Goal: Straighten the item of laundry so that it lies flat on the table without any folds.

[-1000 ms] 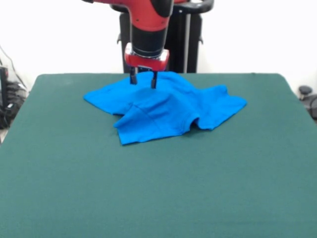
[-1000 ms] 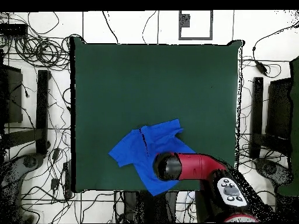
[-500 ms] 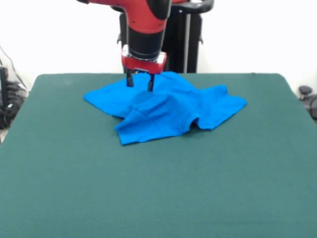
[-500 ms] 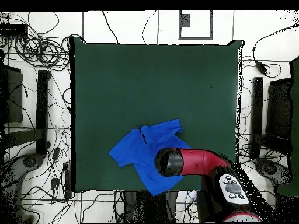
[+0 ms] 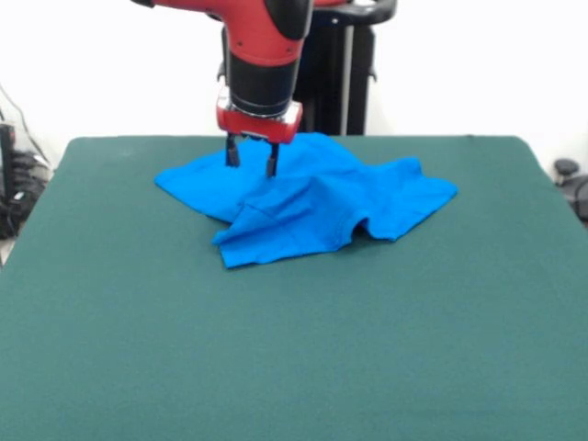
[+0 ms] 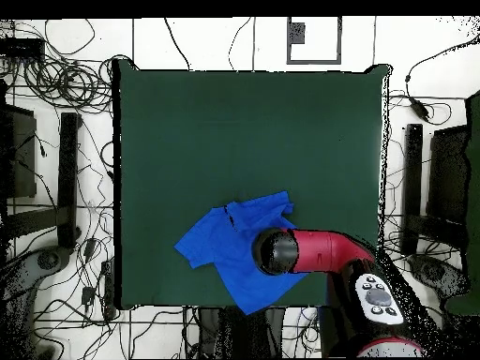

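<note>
Rumpled T-shirt [image 5: 308, 207] on table [image 5: 294, 358], spread-fingered empty tool [image 5: 253, 158] just above it

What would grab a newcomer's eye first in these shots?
The bright blue T-shirt, lying crumpled with folds on the dark green table, toward its far edge in the front view. Right above the shirt's left part hangs the red and black arm, its gripper open, fingertips just over the cloth. Overhead, the arm covers part of the shirt.
</note>
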Robot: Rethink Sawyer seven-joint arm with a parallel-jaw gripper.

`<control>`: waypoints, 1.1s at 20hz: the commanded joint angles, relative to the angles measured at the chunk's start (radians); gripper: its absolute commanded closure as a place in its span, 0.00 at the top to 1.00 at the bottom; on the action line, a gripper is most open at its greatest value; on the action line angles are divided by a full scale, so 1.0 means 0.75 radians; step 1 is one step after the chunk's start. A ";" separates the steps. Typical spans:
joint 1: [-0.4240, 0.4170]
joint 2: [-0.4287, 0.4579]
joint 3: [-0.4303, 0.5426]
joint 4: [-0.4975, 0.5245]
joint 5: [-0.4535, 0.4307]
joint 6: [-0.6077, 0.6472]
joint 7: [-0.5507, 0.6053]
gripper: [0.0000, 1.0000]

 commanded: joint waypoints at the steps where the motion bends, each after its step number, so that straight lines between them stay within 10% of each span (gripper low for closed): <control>1: 0.056 0.096 0.169 -0.114 0.079 0.127 0.036 1.00; 22: 0.048 0.031 0.193 -0.145 0.146 0.325 0.001 1.00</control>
